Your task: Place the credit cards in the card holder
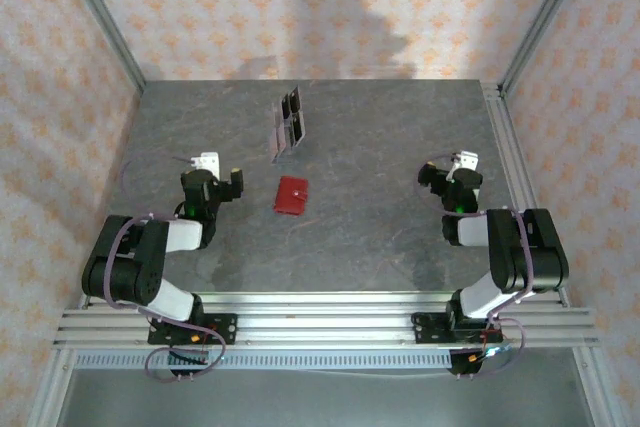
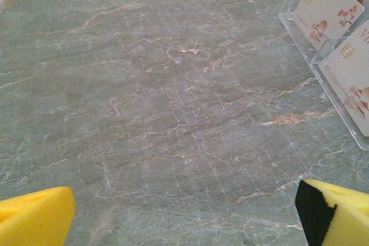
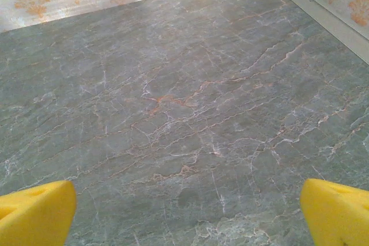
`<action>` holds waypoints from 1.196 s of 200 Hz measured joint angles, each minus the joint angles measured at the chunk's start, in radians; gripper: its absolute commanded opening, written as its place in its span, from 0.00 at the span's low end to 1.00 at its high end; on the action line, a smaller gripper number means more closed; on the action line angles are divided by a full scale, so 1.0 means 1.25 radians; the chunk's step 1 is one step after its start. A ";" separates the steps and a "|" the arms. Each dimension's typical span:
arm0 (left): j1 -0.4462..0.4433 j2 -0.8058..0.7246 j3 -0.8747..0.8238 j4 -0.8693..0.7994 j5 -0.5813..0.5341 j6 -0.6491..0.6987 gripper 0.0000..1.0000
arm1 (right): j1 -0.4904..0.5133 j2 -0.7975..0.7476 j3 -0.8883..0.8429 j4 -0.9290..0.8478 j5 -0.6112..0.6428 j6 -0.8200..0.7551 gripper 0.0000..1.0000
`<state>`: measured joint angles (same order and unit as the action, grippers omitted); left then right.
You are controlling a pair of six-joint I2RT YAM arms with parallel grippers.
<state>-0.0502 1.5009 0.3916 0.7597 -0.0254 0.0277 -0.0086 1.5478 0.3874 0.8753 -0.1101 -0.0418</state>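
Near edge, both arms folded back over their bases. Left gripper (image 1: pixel 226 185) sits low at near left, jaws spread wide with nothing between them; its wrist view shows the yellow pads (image 2: pixel 34 216) at the frame's two bottom corners and bare table (image 1: pixel 380 147) in the gap. Right gripper (image 1: pixel 436 177) at near right is the same: spread full, empty, over bare stone. Mid-table, between the two and a little nearer the left one, lies the card holder (image 1: pixel 291 195), a small red square lying flat with its red outside up. The clasp looks fastened. Judged light, thin and soft-sided, so it is likely to skid on the smooth stone if nudged and to flop once lifted. Best pinned flat with one pincer or pinched along the folded spine while the other works the flap. Farther back and just left of centre stands the clear stand (image 1: pixel 277 137), tilted, carrying the credit cards (image 1: pixel 292 115) upright in its slots. From the left wrist view the credit cards (image 2: pixel 327 11) show pale faces with a chip and red print. Judged stiff, very light, slick plastic with thin edges. A grip across the exposed top edge, faces between the pads, looks safest. The stand itself looks light and may tip or slide when a card is drawn out.
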 measured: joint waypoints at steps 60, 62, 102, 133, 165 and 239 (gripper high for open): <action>0.011 0.000 0.010 -0.009 0.009 -0.001 1.00 | 0.000 0.000 0.000 0.000 -0.027 -0.010 0.99; 0.011 0.000 0.011 -0.009 0.009 -0.001 1.00 | 0.000 0.000 0.000 0.001 -0.027 -0.010 0.99; 0.011 0.000 0.016 -0.011 0.009 -0.002 1.00 | -0.001 0.000 0.000 0.000 -0.013 -0.009 0.99; 0.011 0.000 0.017 -0.012 0.009 -0.002 1.00 | -0.001 0.000 0.000 0.000 -0.008 -0.009 0.99; 0.011 -0.002 0.024 -0.031 0.007 -0.003 1.00 | -0.001 0.000 -0.001 0.001 -0.007 -0.008 0.99; 0.011 -0.202 0.239 -0.453 -0.031 -0.067 1.00 | -0.005 -0.253 0.016 -0.188 0.099 0.076 0.99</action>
<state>-0.0364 1.2488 0.6903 0.1928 -0.0635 -0.0566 -0.0143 1.2316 0.4080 0.6403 0.0135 0.0528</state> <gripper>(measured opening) 0.998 0.993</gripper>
